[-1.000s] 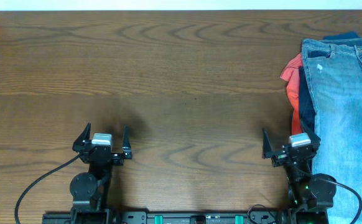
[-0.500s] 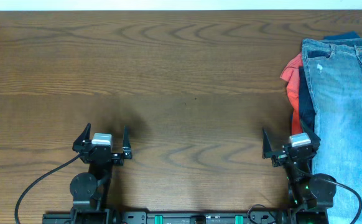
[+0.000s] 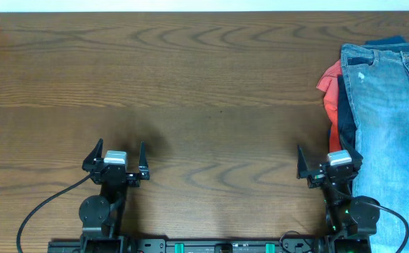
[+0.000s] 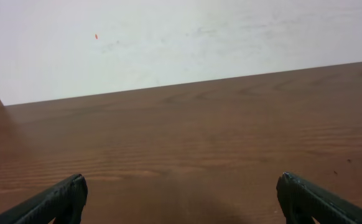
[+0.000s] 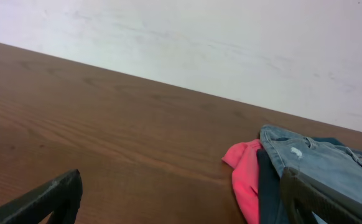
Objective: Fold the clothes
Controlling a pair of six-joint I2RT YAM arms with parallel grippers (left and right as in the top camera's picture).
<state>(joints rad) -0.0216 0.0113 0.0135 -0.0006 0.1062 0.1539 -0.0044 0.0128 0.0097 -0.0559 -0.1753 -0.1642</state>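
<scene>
Overhead view, jeans (image 3: pixel 391 126): light blue denim, laid lengthwise along the right edge of the table (image 3: pixel 204 84), on top of the pile, cut off by the frame at the right and near sides.
Navy garment (image 3: pixel 343 119): narrow strip showing under the left edge of the denim.
Coral-red garment (image 3: pixel 329 81): lowest visible layer, poking out to the left at the far end of the pile.
Right wrist view: jeans (image 5: pixel 318 158), navy garment (image 5: pixel 269 193) and coral-red garment (image 5: pixel 246 177) ahead and to the right, all unfolded.
Progress (judged): nothing folded yet.
Right gripper (image 3: pixel 329 152): raised at the near edge, just beside the pile; fingers spread wide, nothing between them; outer finger over the denim edge, contact not determinable.
Left gripper (image 3: pixel 120 146): near edge, left of centre, well apart from the clothes; fingers spread wide and empty; only bare wood and wall ahead in the left wrist view.
Arm pose: both folded back over their bases, grippers aimed at the far edge.
Step in hand (judged): reach for the jeans.
Method: pinch the denim layer only, at its far left corner; avoid catching the navy strip beneath; draw toward the bare centre; bring in the left arm for a second corner; flatten before any fold.
</scene>
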